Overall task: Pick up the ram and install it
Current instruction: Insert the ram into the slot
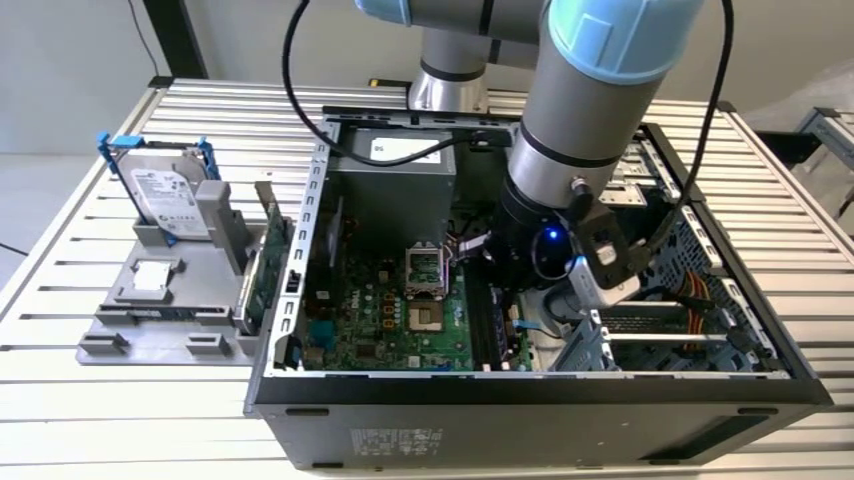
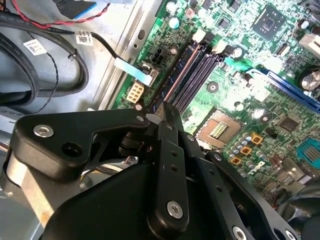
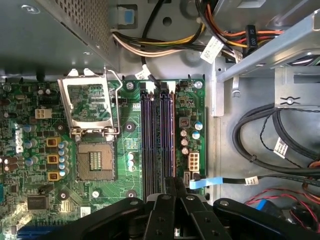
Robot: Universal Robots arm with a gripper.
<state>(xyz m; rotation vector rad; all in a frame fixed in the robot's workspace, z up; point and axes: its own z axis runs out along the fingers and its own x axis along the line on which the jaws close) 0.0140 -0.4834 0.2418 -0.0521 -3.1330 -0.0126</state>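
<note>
The way down to the memory slots (image 3: pixel 157 140) is left open between the raised CPU socket lever (image 3: pixel 90 107) and a metal drive cage wall (image 3: pixel 215 95). Room on the cage side is narrowed by looped black cables (image 3: pixel 260 150). In the exterior view, the case's far end is taken up by the power supply (image 1: pixel 394 190).

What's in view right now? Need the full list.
table: one, silver slatted metal, under everything
computer case: one, black and grey, open, on the table
motherboard: one, green, on the case floor
processor socket: one, silver, on the motherboard, frame lifted
memory slots: four as far as shows, dark, beside the socket
power supply: one, grey, at the case's far end
cables: a bundle, yellow, orange and black, inside the case
fixture: one, grey, at the exterior view's left of the case
hard drive: one, silver in a blue frame, upright on the fixture
expansion card: one, green, on edge between fixture and case
arm: one, grey and light blue, reaching into the case
gripper: one, black, over one end of the memory slots
</note>
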